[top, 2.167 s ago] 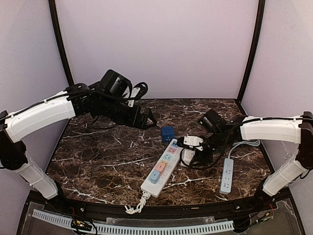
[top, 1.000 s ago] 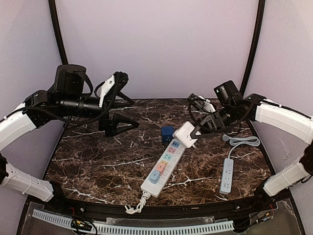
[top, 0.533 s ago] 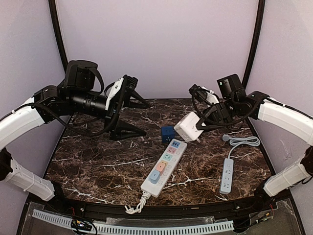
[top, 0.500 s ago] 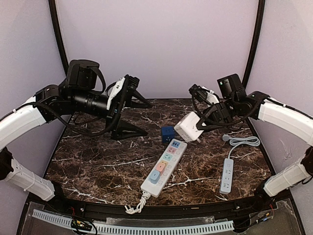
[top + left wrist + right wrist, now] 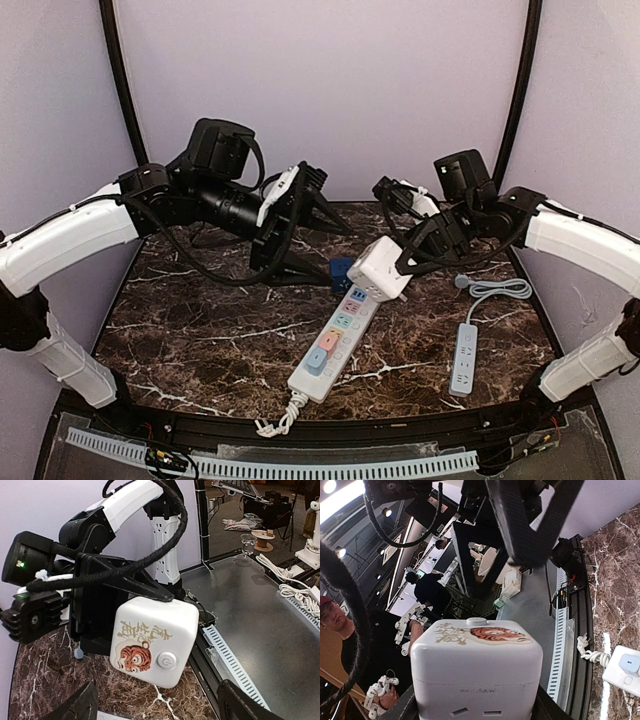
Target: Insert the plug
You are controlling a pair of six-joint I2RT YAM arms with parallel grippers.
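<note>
Right wrist view: the right hand (image 5: 476, 702) is clamped on the white cube plug (image 5: 477, 672), one finger low on each side. The tiger picture (image 5: 492, 634) is on top and two slots (image 5: 492, 713) face the lens.
Why held so: gripping the sides leaves the cube's underside free, which I judge suits pressing it down into a socket. A pin shows in the top view.
Plug's place: in the air over the middle of the worktop (image 5: 200, 330), above the far end of the coloured power strip (image 5: 335, 342) and not touching it.
Left hand (image 5: 340, 257): spread wide and holding nothing, aimed at the cube from the left side. It is probably placed to steady the cube or the strip.
Strip: lies aslant from the near edge toward the centre, sockets up.
Left wrist view: the round button (image 5: 167, 661) on the cube's side, and the right hand's black fingers (image 5: 95, 610) behind it.
Top view alone: a blue block (image 5: 342, 268) just behind the cube, and a small white strip (image 5: 465, 357) near the right edge.
</note>
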